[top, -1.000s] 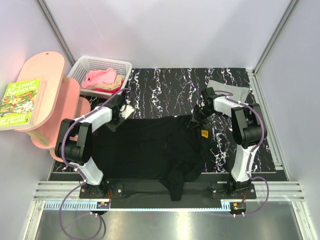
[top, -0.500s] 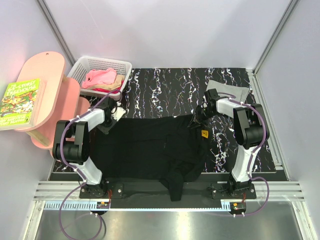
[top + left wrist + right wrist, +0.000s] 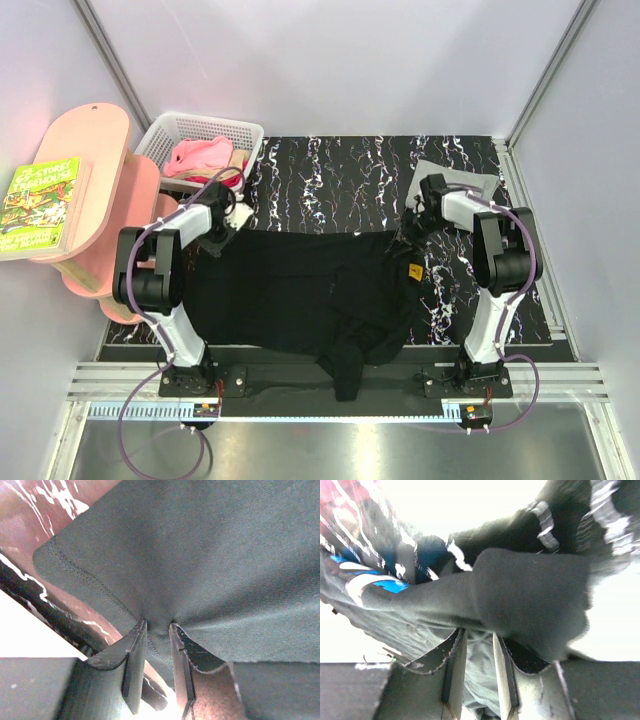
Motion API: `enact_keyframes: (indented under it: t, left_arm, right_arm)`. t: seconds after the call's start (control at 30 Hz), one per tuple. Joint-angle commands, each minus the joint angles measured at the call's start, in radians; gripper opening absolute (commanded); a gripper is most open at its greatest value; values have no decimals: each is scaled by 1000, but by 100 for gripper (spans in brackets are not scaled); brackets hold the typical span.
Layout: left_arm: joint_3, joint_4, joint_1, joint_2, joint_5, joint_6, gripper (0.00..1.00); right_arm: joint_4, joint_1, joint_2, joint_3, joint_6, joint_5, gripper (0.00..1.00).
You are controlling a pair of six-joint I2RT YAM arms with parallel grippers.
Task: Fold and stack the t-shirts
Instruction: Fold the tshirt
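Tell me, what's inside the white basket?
A pink shirt lies on top in the basket, with a tan one beside it. A bit of red peeks out at the near side. Anything underneath them is covered.

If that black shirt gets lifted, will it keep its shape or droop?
Probably droops: the black t-shirt puckers where the left gripper pinches it. One part trails limp over the table near edge, so likely floppy, not stiff.

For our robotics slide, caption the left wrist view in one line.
The left hand pinches a stitched edge of the black t-shirt, marbled table beyond.
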Motion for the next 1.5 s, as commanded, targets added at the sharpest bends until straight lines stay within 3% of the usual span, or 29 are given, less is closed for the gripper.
enact_keyframes:
  t: [0.0, 0.13, 0.2, 0.37, 0.43, 0.53, 0.63, 0.73, 0.97, 1.17, 1.47]
  left_arm:
    - [82, -11, -20, 74, 74, -53, 30]
    - [176, -34, -86, 103, 80, -92, 30]
    - [208, -53, -112, 118, 85, -113, 31]
    - [239, -65, -121, 88, 71, -115, 30]
    - [218, -59, -118, 61, 47, -104, 30]
    - [189, -62, -108, -18, 33, -92, 30]
    - [165, -102, -104, -153, 53, -75, 31]
    - [110, -149, -106, -329, 106, -44, 34]
    - [-55, -208, -100, -472, 211, 15, 35]
    - [-115, -209, -98, -453, 194, -9, 34]
    - [-131, -225, -112, -420, 172, -1, 34]
  right_arm:
    - [-104, -69, 107, 199, -68, 125, 34]
    - [-194, -86, 230, 465, -94, 103, 35]
    - [-218, -85, 274, 617, -92, 102, 41]
    - [-342, -49, 258, 859, -129, 184, 68]
    - [-388, -8, 189, 866, -167, 273, 89]
    - [-405, 89, 29, 709, -180, 390, 100]
    - [-382, 210, -181, 457, -137, 489, 100]
    - [-348, 309, -371, 201, -36, 476, 100]
    - [-288, 536, -713, -168, 179, 468, 100]
    - [-304, 731, -724, -328, 320, 413, 100]
    - [-304, 1015, -622, -371, 451, 396, 100]
